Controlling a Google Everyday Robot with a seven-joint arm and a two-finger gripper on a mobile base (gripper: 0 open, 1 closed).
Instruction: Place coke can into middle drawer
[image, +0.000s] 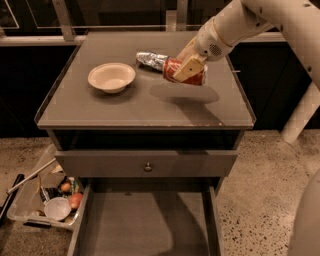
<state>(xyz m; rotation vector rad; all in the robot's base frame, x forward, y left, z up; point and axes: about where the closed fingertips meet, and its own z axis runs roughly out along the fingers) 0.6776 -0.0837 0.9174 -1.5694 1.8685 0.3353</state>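
The red coke can (171, 71) lies tilted on its side in my gripper (186, 70), which is shut on it and holds it a little above the back right of the cabinet top (150, 107); its shadow falls on the top just below. A tan finger (190, 67) crosses the can's front. The middle drawer (145, 225) is pulled open low at the front of the cabinet, and its flat grey floor shows nothing on it. The white arm reaches in from the upper right.
A crumpled silver can (151, 59) lies just left of the coke can. A cream bowl (111, 76) sits on the left of the top. A shut drawer front with a small knob (146, 163) is above the open drawer. A clear bin of clutter (45, 200) stands on the floor at left.
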